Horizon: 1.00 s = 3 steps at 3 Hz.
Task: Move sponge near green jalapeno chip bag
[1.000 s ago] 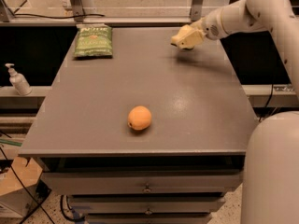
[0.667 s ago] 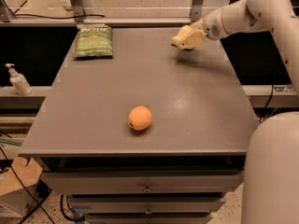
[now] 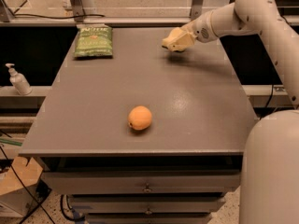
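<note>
Yellow sponge point(image 3: 170, 41) held in gripper point(image 3: 178, 39) over grey table point(image 3: 196, 111), well apart from green jalapeno chip bag point(image 3: 93, 42), lettering illegible.

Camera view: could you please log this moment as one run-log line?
claw: holding sponge above far right of table | chip bag: far left corner | orange: front middle | sponge not yet near bag

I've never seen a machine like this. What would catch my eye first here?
First is the big white arm reaching in from the right, with its pale yellow gripper hovering over the far right part of the grey table. Next is the orange sitting near the front middle of the table. A green chip bag lies flat at the far left corner.
</note>
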Tool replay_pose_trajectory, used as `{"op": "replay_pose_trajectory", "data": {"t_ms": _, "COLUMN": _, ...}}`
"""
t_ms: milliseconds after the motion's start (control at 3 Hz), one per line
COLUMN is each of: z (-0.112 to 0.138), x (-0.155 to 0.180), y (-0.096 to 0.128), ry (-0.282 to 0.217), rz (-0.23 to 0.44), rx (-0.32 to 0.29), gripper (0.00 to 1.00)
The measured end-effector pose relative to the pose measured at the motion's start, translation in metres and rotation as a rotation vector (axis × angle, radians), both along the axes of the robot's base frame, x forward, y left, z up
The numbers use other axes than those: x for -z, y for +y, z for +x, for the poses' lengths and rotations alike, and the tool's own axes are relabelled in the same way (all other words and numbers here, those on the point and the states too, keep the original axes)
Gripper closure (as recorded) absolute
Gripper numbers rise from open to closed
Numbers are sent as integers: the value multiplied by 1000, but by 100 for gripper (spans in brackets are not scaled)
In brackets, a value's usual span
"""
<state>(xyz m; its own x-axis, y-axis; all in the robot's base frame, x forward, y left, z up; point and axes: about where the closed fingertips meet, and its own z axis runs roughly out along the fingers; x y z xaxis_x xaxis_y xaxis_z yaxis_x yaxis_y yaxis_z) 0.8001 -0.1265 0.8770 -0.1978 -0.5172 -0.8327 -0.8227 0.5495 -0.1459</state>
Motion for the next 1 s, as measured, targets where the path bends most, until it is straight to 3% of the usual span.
{"op": "replay_pose_trajectory", "data": {"t_ms": 333, "z": -3, "x": 4, "y": 56, "ry": -16, "rz": 62, "rx": -98, "gripper": 100}}
{"op": "replay_pose_trajectory", "data": {"t_ms": 667, "z": -13, "x": 9, "y": 122, "ry": -31, "rz": 124, "rx": -236, "gripper": 100}}
{"op": "replay_pose_trajectory", "data": {"t_ms": 1000, "z": -19, "x": 12, "y": 173, "ry": -46, "rz": 155, "rx": -334, "gripper": 84}}
